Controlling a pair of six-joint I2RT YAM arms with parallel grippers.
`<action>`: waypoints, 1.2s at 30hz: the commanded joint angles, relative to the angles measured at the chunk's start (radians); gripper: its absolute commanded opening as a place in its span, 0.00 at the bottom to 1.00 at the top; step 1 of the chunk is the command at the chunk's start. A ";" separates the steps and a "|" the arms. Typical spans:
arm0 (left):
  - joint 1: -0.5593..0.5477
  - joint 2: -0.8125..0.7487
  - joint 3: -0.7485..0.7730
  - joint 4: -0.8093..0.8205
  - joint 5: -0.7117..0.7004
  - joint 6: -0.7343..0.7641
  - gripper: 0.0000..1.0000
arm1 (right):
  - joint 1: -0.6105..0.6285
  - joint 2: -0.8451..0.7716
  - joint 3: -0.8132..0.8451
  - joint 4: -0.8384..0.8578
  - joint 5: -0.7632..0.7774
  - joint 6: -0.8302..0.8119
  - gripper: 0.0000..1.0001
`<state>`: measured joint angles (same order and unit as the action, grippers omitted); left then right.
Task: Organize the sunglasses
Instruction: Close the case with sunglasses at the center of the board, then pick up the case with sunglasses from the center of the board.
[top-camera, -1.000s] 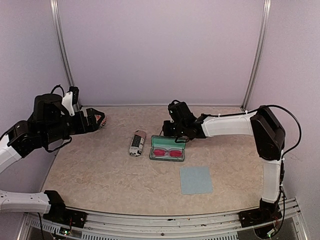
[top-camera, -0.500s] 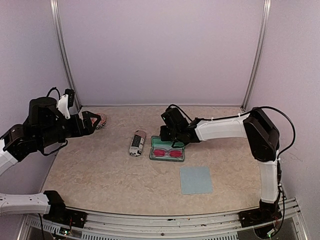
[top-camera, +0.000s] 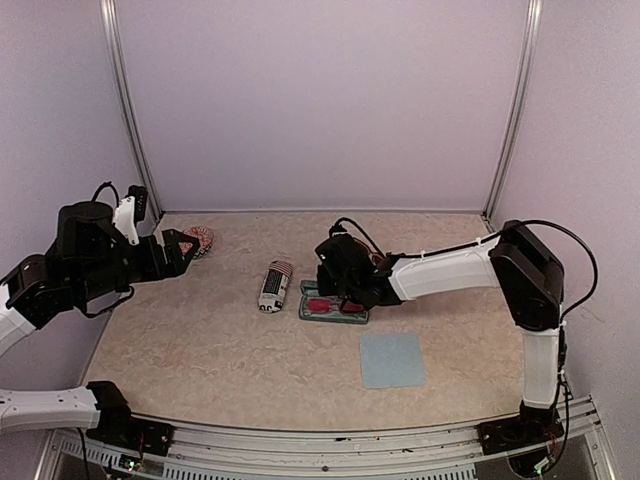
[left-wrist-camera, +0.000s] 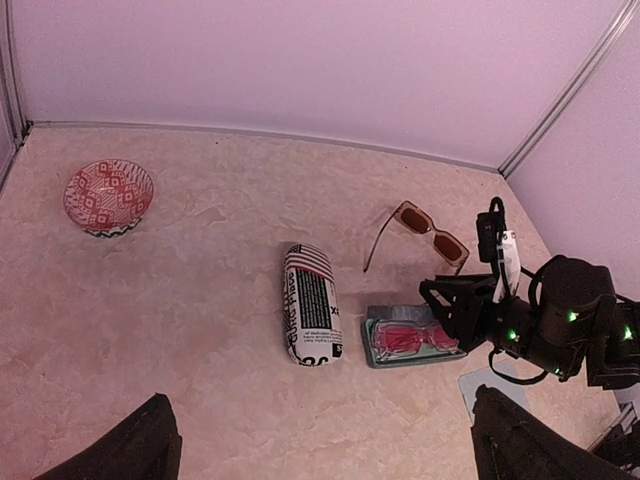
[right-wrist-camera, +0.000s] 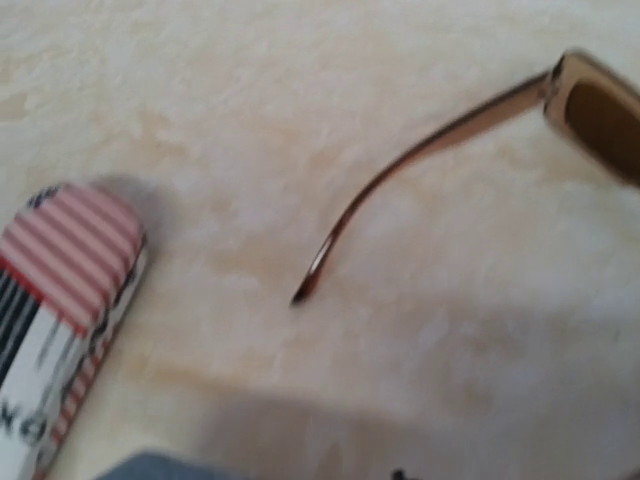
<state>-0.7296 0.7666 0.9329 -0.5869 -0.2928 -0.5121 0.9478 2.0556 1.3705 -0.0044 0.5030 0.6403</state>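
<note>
Left jaws are spread as wide as they go and carry nothing, parked off to the side on the left arm (top-camera: 90, 255), high above the table, clear of a red-patterned bowl (left-wrist-camera: 108, 195) and well apart from the action. Right jaws are where it's happening. They hang low at the back edge of the open glasses case (left-wrist-camera: 410, 362), touching it or very nearly. From above the right arm (top-camera: 450, 262) covers them, and the wrist camera misses its own fingers, so though they're partly open, I can't tell whether they have hold of anything. Inside that green-lined case lie the pink-framed sunglasses (left-wrist-camera: 408, 340), settled in place. So the step in hand looks like finishing off that pair, most likely getting the lid shut over it. That calls for a careful push or pull at the back of the case, without nudging it along the surface (top-camera: 200, 350) or catching the frame inside. Moving outward, the reddish-brown sunglasses (left-wrist-camera: 432, 232) lie on the surface just behind the case with their temples unfolded. One long temple reaches toward the striped pouch (left-wrist-camera: 312, 318), which lies just left of the case. That pair looks to be the job left, with the pouch its likely home. A blue-grey cloth (top-camera: 392, 360) lies nearer the arm bases, with nothing on it.
</note>
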 joint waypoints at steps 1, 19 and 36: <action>0.006 -0.020 -0.021 -0.011 -0.002 -0.021 0.99 | 0.052 0.041 -0.104 -0.132 -0.074 0.061 0.29; 0.006 -0.024 -0.035 -0.004 -0.005 -0.057 0.99 | 0.057 -0.164 -0.187 -0.040 -0.064 -0.074 0.37; 0.006 -0.039 -0.023 0.005 -0.038 -0.024 0.99 | -0.177 -0.409 -0.286 -0.060 -0.540 -0.593 0.80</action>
<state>-0.7296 0.7334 0.9001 -0.5922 -0.3073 -0.5667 0.8310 1.7210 1.0977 -0.0219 0.1669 0.1741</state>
